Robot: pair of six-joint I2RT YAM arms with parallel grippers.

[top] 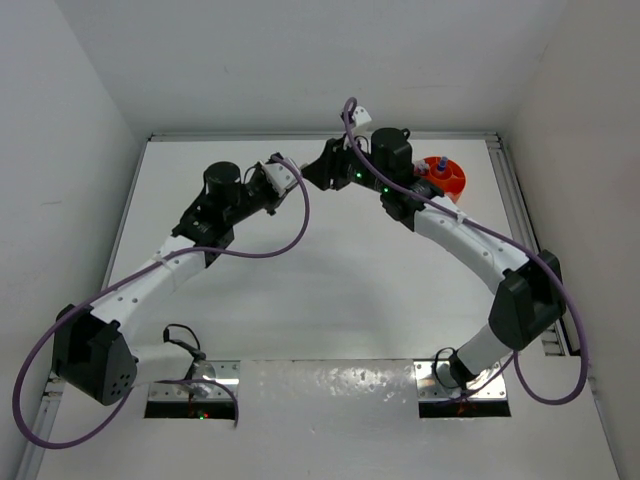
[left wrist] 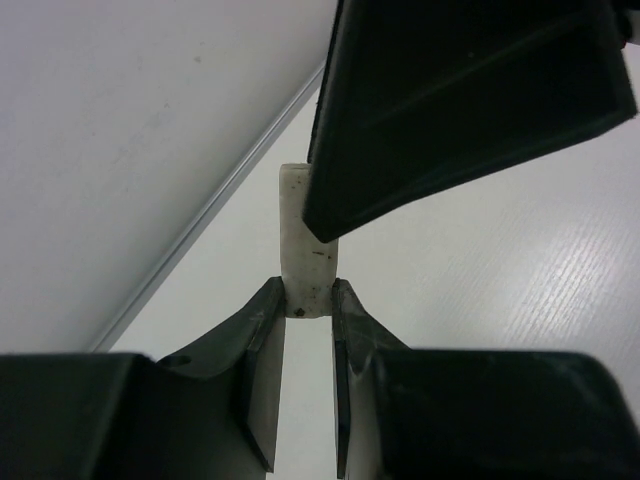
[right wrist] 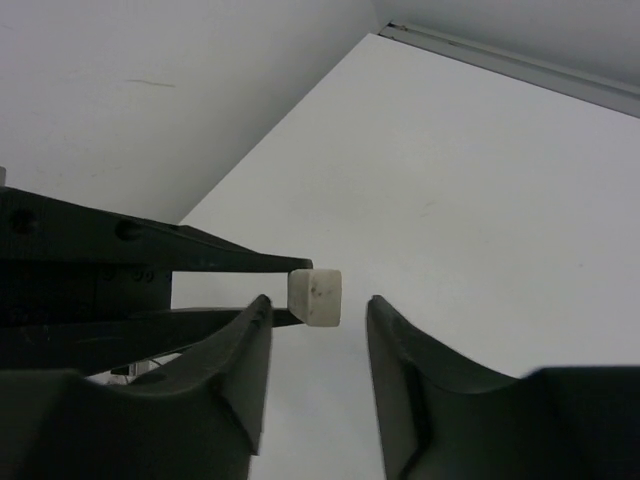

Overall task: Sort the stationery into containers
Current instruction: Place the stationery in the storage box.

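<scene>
A small beige block (left wrist: pixel 305 240) is held off the table, pinched at one end by my left gripper (left wrist: pixel 308 300), which is shut on it. In the right wrist view the block's (right wrist: pixel 316 297) free end pokes out between the fingers of my right gripper (right wrist: pixel 318 304). That gripper is open, with a clear gap on the block's right side. Seen from above, the left gripper (top: pixel 290 176) and the right gripper (top: pixel 318 172) meet tip to tip at the back middle of the table. The orange tub (top: pixel 452 176) stands at the back right, partly behind the right arm.
White walls close the table in at the back and on both sides. A metal rail (top: pixel 520 215) runs along the right edge. A purple cable (top: pixel 295 225) loops off the left arm above the table.
</scene>
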